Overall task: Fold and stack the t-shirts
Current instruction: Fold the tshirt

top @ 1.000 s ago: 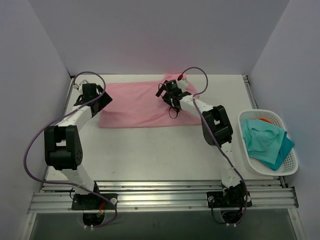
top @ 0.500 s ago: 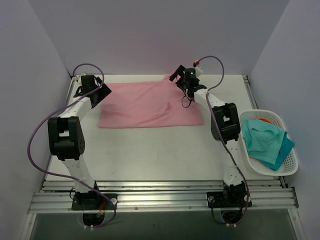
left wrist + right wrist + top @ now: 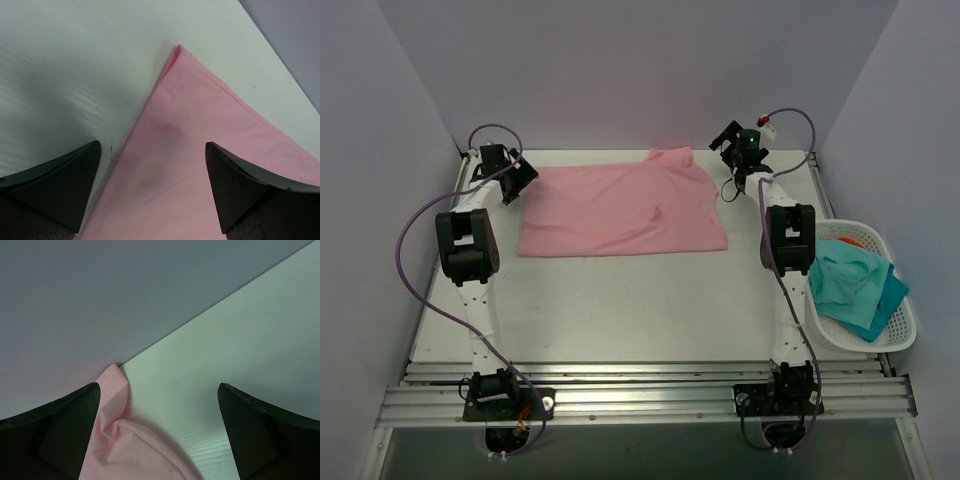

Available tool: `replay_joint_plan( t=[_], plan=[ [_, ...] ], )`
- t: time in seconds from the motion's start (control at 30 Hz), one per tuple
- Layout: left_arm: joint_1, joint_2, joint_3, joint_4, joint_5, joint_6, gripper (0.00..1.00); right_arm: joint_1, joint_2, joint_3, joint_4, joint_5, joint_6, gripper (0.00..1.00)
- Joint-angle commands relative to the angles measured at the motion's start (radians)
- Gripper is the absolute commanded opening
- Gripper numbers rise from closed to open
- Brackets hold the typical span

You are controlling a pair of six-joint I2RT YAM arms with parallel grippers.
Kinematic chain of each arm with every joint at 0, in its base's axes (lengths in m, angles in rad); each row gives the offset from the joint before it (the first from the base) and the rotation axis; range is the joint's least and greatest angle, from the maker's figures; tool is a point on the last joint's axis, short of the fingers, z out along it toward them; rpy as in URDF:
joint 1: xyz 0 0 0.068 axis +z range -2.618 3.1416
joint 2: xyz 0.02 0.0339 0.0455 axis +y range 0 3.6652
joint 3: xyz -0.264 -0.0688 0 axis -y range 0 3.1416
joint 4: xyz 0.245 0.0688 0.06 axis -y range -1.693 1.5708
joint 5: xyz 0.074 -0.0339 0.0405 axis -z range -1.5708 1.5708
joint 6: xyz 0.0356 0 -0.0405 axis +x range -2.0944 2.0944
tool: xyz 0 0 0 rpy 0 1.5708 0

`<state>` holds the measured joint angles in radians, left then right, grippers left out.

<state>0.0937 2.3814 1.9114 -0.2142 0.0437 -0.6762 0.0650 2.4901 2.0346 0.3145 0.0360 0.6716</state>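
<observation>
The white tabletop [image 3: 620,300] carries a light pink t-shirt [image 3: 610,210] spread flat across its far half, with one part bunched up by the back wall. A white basket [image 3: 906,335] at the right edge holds crumpled teal cloth [image 3: 850,285]. The left pincer [image 3: 520,180] hovers over the shirt's far left corner, jaws wide apart, gripping nothing. The right pincer [image 3: 732,140] hangs past the shirt's far right side, equally wide and empty.

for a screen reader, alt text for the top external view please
A light pink t-shirt lies spread on a white table, the left end effector and right end effector open near its far corners. A basket of teal cloth sits at the right.
</observation>
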Motion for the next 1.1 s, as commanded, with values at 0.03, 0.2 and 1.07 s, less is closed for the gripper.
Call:
replay_joint_plan(
  t=[0.03, 0.2, 1.07],
  plan=[
    [0.008, 0.071, 0.133, -0.007, 0.039, -0.008, 0.96, 0.015, 0.11, 0.108, 0.057, -0.063, -0.007, 1.0],
    [0.008, 0.16, 0.254, -0.022, 0.044, -0.014, 0.96, 0.027, 0.271, 0.272, 0.078, -0.12, 0.04, 0.99],
    [0.001, 0.105, 0.164, 0.045, 0.065, -0.022, 0.96, 0.185, 0.44, 0.492, 0.285, -0.09, 0.129, 0.53]
  ],
)
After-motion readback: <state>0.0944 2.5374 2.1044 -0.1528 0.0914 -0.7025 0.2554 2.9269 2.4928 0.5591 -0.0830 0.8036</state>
